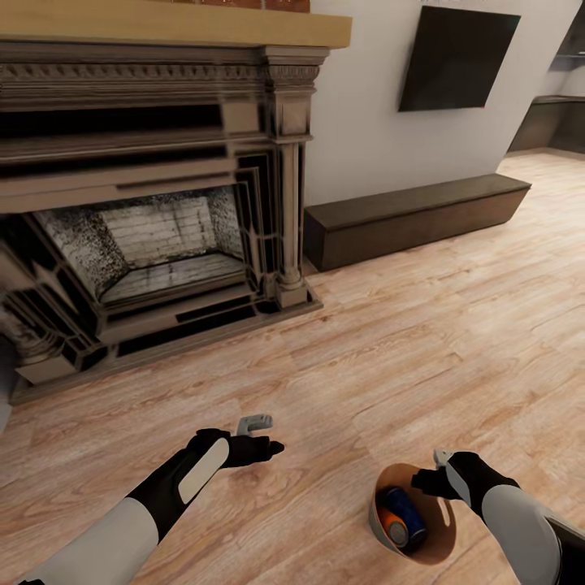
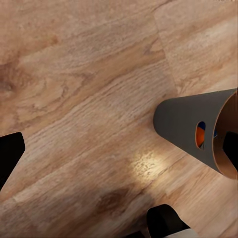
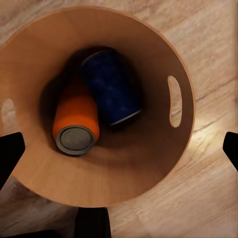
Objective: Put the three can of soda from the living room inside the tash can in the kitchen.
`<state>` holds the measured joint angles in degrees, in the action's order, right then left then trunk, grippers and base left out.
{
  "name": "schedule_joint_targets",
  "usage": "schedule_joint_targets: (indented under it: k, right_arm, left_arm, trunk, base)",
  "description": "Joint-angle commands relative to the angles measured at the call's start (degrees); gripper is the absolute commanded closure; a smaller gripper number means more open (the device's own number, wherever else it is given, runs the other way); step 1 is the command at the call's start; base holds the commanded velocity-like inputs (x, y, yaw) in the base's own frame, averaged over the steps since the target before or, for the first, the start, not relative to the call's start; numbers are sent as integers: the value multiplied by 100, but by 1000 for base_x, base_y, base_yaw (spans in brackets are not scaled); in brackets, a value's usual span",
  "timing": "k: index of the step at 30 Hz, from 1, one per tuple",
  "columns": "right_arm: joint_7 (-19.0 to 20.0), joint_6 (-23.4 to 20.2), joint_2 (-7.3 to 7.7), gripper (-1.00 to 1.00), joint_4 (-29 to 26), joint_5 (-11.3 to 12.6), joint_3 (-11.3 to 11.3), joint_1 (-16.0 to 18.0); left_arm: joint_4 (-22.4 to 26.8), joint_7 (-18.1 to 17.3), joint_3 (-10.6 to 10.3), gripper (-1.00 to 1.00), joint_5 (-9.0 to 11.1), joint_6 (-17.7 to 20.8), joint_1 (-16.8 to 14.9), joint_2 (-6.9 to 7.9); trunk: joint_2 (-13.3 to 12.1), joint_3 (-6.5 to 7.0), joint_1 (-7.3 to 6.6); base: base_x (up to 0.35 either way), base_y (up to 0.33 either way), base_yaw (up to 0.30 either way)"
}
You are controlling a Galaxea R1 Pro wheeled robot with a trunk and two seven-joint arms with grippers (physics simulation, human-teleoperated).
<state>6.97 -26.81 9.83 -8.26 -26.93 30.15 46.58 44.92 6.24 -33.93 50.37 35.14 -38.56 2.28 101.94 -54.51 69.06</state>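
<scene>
Open plank floor (image 1: 422, 325) stretched wide ahead, nothing lying on it between the arms and the wall. On the left the fireplace (image 1: 154, 211) blocked that side, its base jutting onto the boards. A low dark bench (image 1: 414, 215) ran along the wall beneath the TV (image 1: 457, 58), closing off the far edge. The bin (image 1: 435, 540) sat by the right gripper (image 1: 435, 475), its mouth open, though an orange can (image 3: 75, 121) and a blue can (image 3: 111, 89) took up the bottom.

Trash can (image 1: 439, 540) holding cans (image 1: 400, 515) beside right fingers (image 1: 426, 483)
</scene>
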Motion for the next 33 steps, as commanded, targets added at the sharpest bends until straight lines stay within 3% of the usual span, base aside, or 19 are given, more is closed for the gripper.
schedule_joint_targets:
  k: [1, 33]
  right_arm:
    - [2, 0, -3, -100, 0, -1, 0, 0]
    - [-3, 30, -21, -100, 0, 14, -5, -44]
  left_arm:
    - [0, 0, 0, -100, -1, -2, 2, 0]
    - [-17, 0, 1, -100, -1, -17, 6, 0]
  trunk:
    - [-42, 18, -23]
    - [-1325, 593, -725]
  base:
    - [0, 0, 0]
    - [0, 0, 0]
